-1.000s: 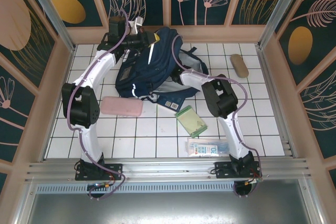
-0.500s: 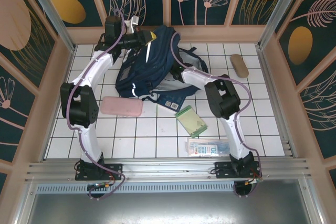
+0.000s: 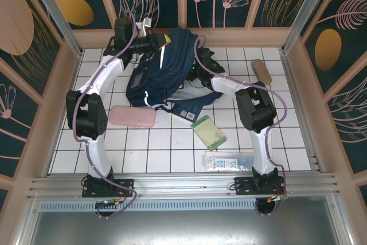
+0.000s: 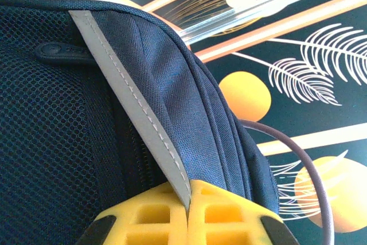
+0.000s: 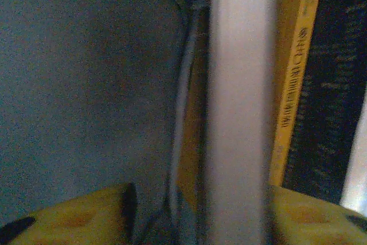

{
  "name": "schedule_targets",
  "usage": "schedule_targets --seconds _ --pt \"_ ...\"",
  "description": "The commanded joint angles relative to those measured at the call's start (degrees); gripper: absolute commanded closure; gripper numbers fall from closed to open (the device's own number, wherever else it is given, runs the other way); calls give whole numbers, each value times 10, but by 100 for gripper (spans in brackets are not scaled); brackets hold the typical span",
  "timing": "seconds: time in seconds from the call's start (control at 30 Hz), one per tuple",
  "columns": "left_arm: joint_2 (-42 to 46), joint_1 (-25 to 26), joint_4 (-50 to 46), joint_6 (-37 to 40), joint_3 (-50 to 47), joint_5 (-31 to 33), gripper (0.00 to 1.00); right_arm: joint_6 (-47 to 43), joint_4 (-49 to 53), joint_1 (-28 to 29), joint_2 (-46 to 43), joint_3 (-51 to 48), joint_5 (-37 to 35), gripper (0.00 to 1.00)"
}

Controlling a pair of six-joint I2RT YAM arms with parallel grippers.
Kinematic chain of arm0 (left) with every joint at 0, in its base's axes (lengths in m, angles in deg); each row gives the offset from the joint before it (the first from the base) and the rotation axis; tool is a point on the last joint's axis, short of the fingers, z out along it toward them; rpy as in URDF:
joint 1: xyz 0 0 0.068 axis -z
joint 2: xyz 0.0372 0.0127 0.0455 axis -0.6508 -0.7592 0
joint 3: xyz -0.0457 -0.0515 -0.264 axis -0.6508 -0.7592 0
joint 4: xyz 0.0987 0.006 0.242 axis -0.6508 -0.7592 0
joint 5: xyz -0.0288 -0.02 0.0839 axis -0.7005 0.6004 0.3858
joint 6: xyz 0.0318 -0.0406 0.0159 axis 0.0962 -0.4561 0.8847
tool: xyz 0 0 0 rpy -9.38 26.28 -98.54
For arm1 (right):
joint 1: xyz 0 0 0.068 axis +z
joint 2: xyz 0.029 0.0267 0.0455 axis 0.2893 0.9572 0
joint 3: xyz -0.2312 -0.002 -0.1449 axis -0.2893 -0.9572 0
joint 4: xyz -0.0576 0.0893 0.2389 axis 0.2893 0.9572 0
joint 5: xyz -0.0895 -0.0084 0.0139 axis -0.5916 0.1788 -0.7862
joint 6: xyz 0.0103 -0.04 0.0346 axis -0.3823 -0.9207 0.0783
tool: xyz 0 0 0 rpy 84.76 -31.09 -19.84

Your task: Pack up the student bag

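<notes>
While left arm (image 3: pixel 108 72) reaches far, bag (image 3: pixel 175 55) pinched

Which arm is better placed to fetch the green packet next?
Right, probably. The left gripper is shut on the student bag, busy holding it; the green packet lies nearer the right arm.

Pink pouch (image 3: pixel 132 116), green packet (image 3: pixel 208 132), clear packet (image 3: pixel 226 160), tan case (image 3: pixel 261 72) on tiles (image 3: pixel 172 142).
</notes>
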Motion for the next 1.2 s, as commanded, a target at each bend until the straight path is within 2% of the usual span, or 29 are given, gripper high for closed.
schedule_targets --seconds 0.0,0.07,0.1,0.13,0.17,0.23,0.27,0.3,0.33,0.43,0.5,0.6,0.67,0.73,0.77,0.83,0.97,1.07,1.17 --pt "18 -9 76 -5 16 -9 100 55 -64 24 43 64 52 51" --pt "19 -9 77 -3 16 -10 100 43 -1 43 63 129 30 42" --pt "21 -10 76 -4 17 -9 100 17 77 50 65 166 -23 34" --pt "23 -10 76 -4 16 -8 100 5 134 54 65 187 -68 30" --pt "25 -11 76 -4 16 -6 100 4 176 53 61 196 -104 29" --pt "27 -14 77 -5 14 -6 100 18 174 46 34 159 -123 29" --pt "27 -15 77 -6 13 -5 100 28 141 43 15 122 -119 33" --pt "27 -17 77 -6 13 -6 100 42 82 39 -6 75 -104 40" --pt "27 -17 77 -6 13 -6 100 61 25 33 -23 32 -83 53" --pt "24 -19 80 -9 12 -6 100 95 -48 21 -31 -2 -16 76" --pt "25 -20 82 -11 11 -7 100 99 -60 19 -21 12 32 78" --pt "24 -21 87 -14 10 -8 100 159 -191 19 -9 -6 121 55" --pt "26 -23 89 -17 12 -10 100 212 -271 8 -4 -21 148 41" --pt "27 -24 93 -20 12 -9 100 233 -308 -1 -10 -35 151 34" --pt "27 -25 95 -22 12 -10 100 220 -281 -3 -15 -33 147 33" --pt "31 -28 101 -26 10 -10 100 161 -167 -4 -28 -13 121 27" --pt "43 -37 111 -36 7 -5 100 33 139 0 -28 89 10 22" --pt "54 -45 114 -39 4 0 100 -29 296 11 -15 164 -89 19" --pt "58 -47 119 -44 0 -1 100 -97 400 32 12 249 -168 19"
